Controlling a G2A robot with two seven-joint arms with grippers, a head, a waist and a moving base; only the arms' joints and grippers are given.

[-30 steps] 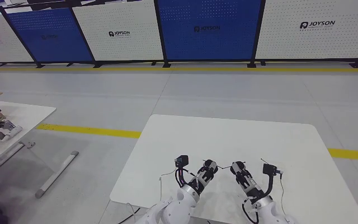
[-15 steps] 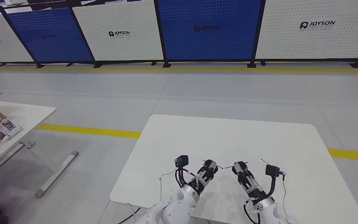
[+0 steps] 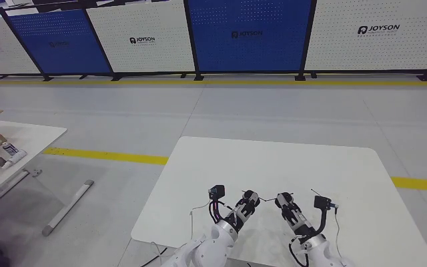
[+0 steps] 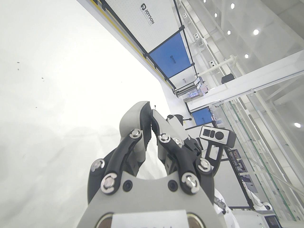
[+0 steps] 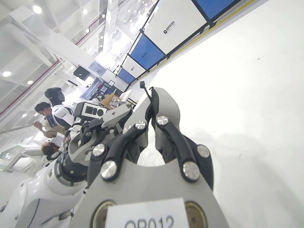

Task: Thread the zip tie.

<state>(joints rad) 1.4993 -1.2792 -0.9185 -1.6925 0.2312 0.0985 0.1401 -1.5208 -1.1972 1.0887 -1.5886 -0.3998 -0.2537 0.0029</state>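
From above, you see the left gripper (image 3: 249,197) and the right gripper (image 3: 284,197) tip to tip, just apart, over the near part of a smooth white table (image 3: 267,160) with rounded corners. Against a second ago, both arms hold almost the same place. The right one drifted slightly outward half a second back and has returned.

In your left wrist view, the left gripper's two curved grey shells are pressed together at the tips. Their black ribbed rubber pads (image 4: 145,119) meet face to face. Black linkage bars with silver bolts carry the fingers down to a grey metal base. A tiny dark sliver shows at the tips, and you cannot tell what it is. The right gripper sits just beyond, over the matte table top.

In your right wrist view, the right gripper is clamped on the zip tie (image 5: 145,90), a thin black plastic strap. The strap rises from between the toothed black pads (image 5: 155,98) and ends in a small square head, tilted away from the fingertips. The tie is held in the air above the table, its free end meeting the thin dark sliver at the left gripper's tips. The left gripper lies close beside it.
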